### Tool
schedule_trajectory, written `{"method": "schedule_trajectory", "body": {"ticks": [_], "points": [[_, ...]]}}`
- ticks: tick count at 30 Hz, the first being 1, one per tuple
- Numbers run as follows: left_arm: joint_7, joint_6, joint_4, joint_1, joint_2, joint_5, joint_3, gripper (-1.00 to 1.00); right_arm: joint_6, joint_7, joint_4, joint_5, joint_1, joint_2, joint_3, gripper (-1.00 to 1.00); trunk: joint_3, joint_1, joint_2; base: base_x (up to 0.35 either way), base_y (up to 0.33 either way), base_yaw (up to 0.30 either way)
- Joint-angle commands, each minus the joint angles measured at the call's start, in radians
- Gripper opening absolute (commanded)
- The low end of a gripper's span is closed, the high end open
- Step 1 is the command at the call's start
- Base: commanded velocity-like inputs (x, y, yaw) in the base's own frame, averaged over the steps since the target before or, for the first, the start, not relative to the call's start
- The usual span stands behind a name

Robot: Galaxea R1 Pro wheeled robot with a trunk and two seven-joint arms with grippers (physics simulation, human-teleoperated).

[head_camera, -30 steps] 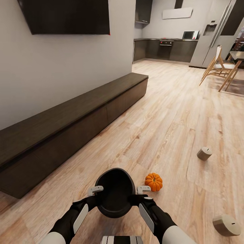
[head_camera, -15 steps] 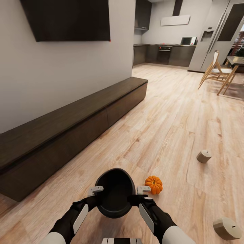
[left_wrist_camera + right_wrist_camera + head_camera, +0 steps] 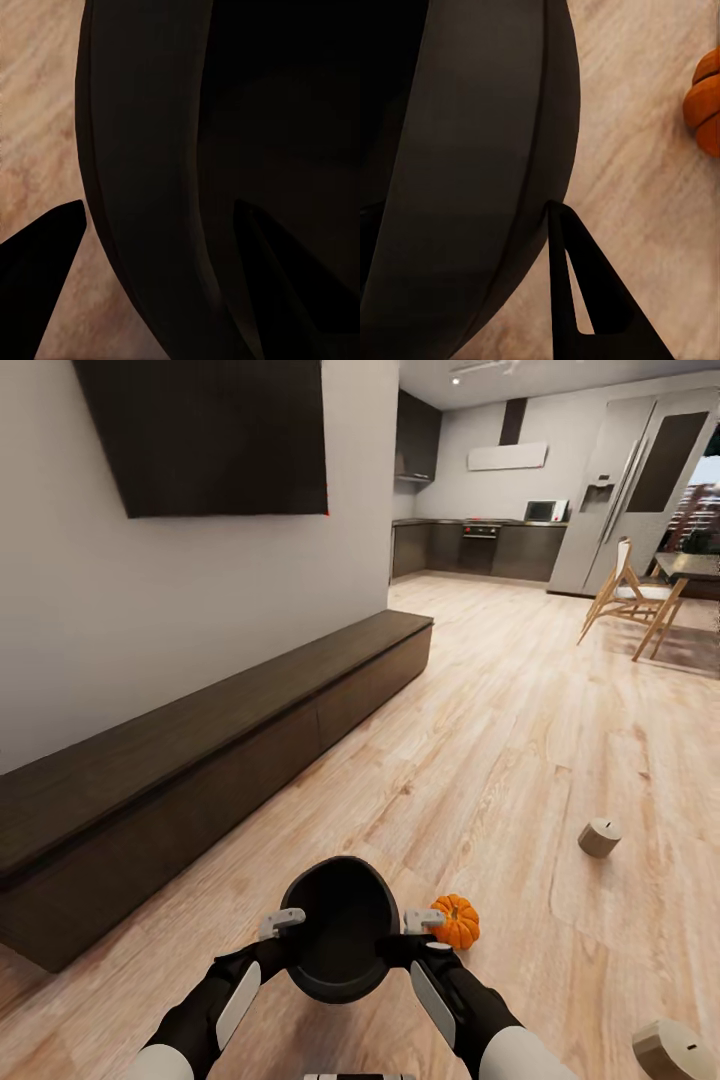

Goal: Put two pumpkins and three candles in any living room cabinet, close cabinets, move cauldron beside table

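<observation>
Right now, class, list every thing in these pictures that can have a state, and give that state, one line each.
cauldron: upright, empty, carried between both tools
left tool: shut on the cauldron's rim
right tool: shut on the cauldron's rim
pumpkin: upright on the floor
nearer candle: upright on the floor
farther candle: upright on the floor
cabinet: all fronts closed

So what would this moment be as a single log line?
carrying: cauldron | left claw: on its rim | right claw: on its rim | floor: pumpkin, two candles | cabinet: shut
</observation>
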Motion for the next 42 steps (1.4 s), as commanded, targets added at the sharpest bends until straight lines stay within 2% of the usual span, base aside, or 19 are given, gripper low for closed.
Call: {"method": "schedule_trajectory", "body": {"ticks": [1,40,42], "points": [[0.001,0.005,0.000,0.000,0.001,-0.006,0.002,-1.00,0.002,-0.008,-0.022,-0.014,-0.001,-0.001,0.008,-1.00,0.003,-0.001,0.000,0.000,0.000,0.000],[0.001,0.005,0.000,0.000,0.000,-0.007,0.002,-1.00,-0.001,-0.005,-0.025,-0.014,-0.001,-0.001,0.011,-1.00,0.154,-0.018,0.009,0.000,0.000,0.000],[0.001,0.005,0.000,0.000,-0.001,-0.007,0.002,-1.00,-0.001,-0.005,-0.025,-0.014,-0.001,-0.001,0.011,-1.00,0.154,-0.018,0.009,0.000,0.000,0.000]]}}
